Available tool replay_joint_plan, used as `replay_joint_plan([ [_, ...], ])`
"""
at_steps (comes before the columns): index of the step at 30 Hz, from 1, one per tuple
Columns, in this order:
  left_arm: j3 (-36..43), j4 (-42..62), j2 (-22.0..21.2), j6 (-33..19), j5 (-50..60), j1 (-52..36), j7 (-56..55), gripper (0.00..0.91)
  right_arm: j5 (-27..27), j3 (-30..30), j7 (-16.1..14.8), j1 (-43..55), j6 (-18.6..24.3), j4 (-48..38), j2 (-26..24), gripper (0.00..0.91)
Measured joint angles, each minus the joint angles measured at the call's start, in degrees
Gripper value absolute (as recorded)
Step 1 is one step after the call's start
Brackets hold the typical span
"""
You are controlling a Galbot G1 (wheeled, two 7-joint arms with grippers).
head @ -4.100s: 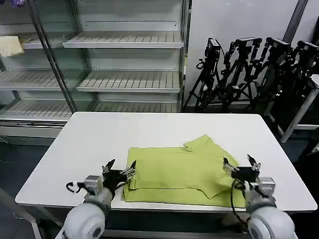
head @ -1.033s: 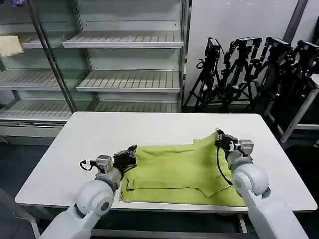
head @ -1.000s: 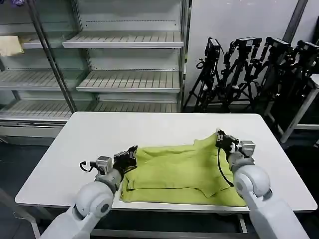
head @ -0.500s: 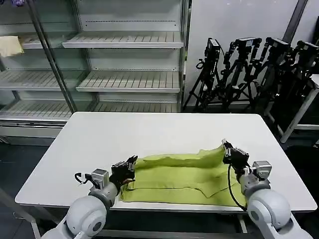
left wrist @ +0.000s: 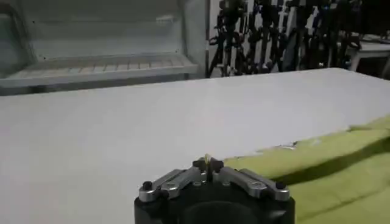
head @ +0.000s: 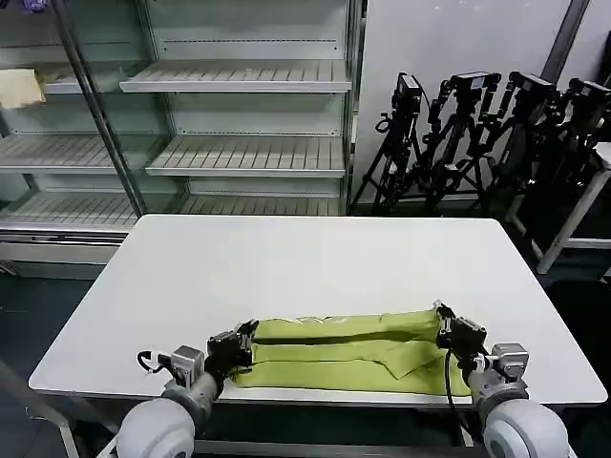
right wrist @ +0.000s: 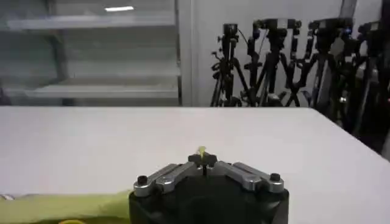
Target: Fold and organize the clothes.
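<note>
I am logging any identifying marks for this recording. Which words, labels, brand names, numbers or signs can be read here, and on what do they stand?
None can be read.
T-shirt: lime fabric, a white print partly showing at the folded top edge but not legible.
Table: bare white, no markings.
Shelves and tripods: no legible text.

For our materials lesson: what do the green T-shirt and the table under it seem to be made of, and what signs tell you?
T-shirt: soft matte fabric, perhaps cotton; it creases and folds where the left gripper and right gripper pinch it. Table: hard, smooth white top, probably laminate or painted board; flat, with a faint sheen.
</note>
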Motion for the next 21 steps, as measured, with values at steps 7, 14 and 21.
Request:
replay_joint_plan([
  [7,-0.3,-0.9,-0.8,-0.1,2.5,1.7,-0.2,0.907,-2.1,0.6,0.0,-2.2,-0.5,0.7,1.3,0.907],
  [14,-1.6,-3.0,-2.4,-1.0,3.3,4.1,-1.5,0.907,-4.1,2.0,0.2,-6.1,0.3,3.7,2.8,0.907],
  [21,-1.5,-3.6,-5.3,-1.9,2.6,6.7,-3.9,0.907,-6.4,2.8,0.7,-10.4,1.6,5.9,4.9,0.907],
])
